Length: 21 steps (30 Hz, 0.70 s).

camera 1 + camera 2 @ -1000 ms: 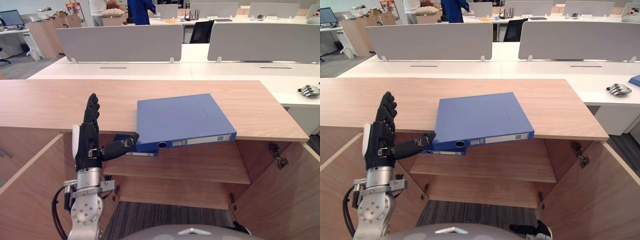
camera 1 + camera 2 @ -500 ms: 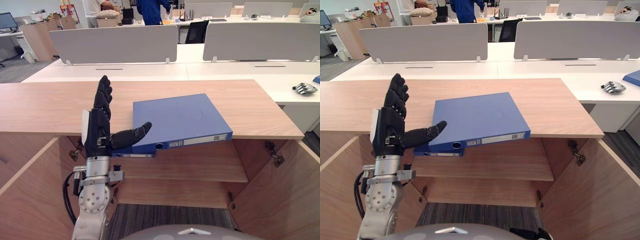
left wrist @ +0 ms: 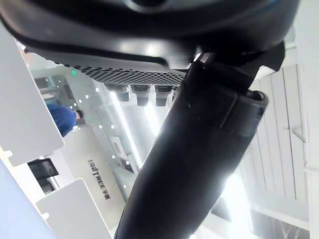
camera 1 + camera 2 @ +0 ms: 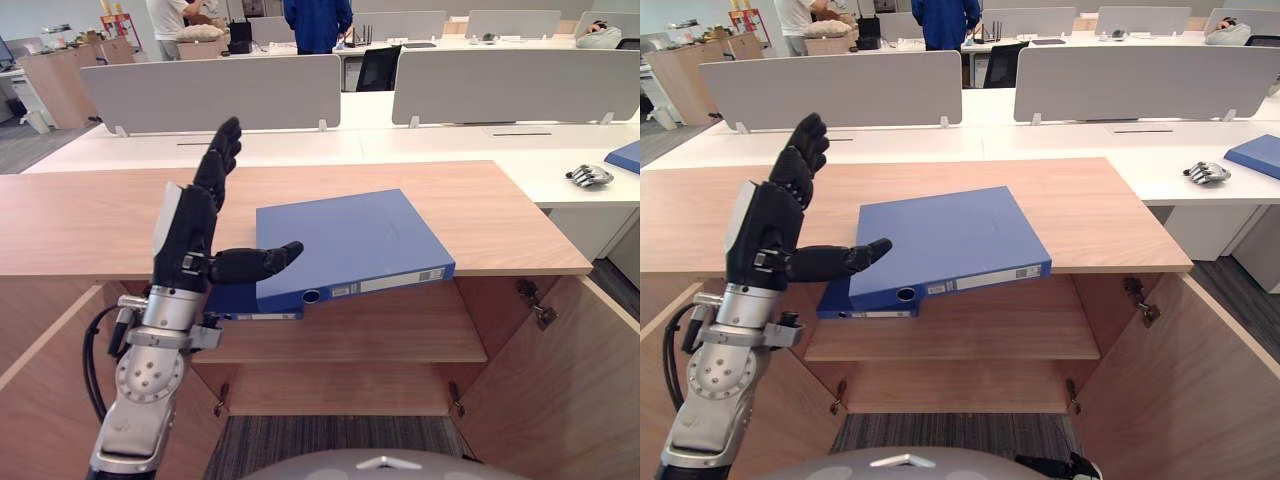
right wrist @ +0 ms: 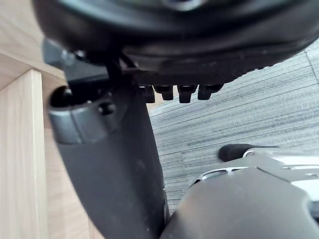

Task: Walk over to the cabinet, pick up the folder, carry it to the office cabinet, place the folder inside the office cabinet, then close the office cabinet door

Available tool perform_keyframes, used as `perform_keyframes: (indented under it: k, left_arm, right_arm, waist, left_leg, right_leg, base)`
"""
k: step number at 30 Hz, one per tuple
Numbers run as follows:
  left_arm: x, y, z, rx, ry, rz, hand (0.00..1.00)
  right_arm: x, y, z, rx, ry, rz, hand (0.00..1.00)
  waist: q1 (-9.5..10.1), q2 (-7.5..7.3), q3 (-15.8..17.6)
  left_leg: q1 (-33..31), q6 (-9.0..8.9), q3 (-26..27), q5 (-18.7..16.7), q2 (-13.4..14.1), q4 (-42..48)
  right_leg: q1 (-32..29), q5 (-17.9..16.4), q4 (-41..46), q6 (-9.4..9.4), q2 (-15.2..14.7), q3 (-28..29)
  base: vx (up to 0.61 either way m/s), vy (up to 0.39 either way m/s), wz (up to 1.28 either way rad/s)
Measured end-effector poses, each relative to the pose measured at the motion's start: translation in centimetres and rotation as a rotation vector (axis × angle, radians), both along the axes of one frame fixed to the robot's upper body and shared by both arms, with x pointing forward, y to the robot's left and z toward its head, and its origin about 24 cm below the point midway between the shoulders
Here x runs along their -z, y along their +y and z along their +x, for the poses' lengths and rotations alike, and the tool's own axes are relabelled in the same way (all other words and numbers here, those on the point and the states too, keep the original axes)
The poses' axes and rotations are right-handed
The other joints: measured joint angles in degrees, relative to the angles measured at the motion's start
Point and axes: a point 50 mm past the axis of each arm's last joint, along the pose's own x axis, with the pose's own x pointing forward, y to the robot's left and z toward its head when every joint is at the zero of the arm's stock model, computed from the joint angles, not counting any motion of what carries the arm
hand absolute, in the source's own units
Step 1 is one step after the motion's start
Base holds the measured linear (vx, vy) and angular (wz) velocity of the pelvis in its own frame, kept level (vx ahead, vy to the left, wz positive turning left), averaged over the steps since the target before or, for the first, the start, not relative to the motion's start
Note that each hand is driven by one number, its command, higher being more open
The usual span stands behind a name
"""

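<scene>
L hand open beside folder, grasp not yet made

Folder (image 4: 345,240) lay flat on the counter (image 4: 80,215), near edge and spine jutting past the front lip over the open cabinet's shelf (image 4: 400,335), prob. left overhanging so a thumb could get beneath. A 2nd blue piece sat under its L corner; couldn't tell if separate. L hand (image 4: 185,235) was raised at the folder's L side, fingers (image 4: 222,150) straight and released, thumb stretched across toward the near-L corner; contact w/ it couldn't be told. Pose read as lining up a pinch, thumb below, fingers above. R hand (image 5: 199,40) hung low over the carpet by the cabinet side, fingers seemingly relaxed, holding nothing. Doors open, so the shelf was reachable.
</scene>
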Motion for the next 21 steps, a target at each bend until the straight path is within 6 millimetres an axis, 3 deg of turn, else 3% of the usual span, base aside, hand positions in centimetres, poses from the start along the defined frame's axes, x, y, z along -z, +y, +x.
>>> perform_keyframes:
  k: [6, 21]
  left_arm:
    - [1.5, -1.0, 0.3, -0.016, 0.032, 0.129, 1.00]
    - [3.0, -4.5, 0.6, 0.172, 0.097, 0.135, 1.00]
  right_arm:
    - [0.0, 0.2, 0.2, 0.001, -0.005, 0.002, 1.00]
    - [0.0, 0.3, 0.3, -0.001, -0.006, 0.003, 1.00]
  waist:
    - [-0.21, -0.22, 0.06]
    - [-0.45, -0.42, 0.20]
  left_leg:
    - [-0.30, 0.11, 0.02, -0.07, -0.02, 0.00]
    - [-0.20, 0.15, 0.24, -0.31, -0.01, 0.10]
  right_leg:
    - [-0.31, -0.01, 0.02, -0.01, 0.02, 0.21]
    - [-0.72, -0.13, 0.10, -0.10, 0.02, 0.56]
  base:
    - [0.00, 0.000, 0.00]
    - [0.00, 0.000, 0.00]
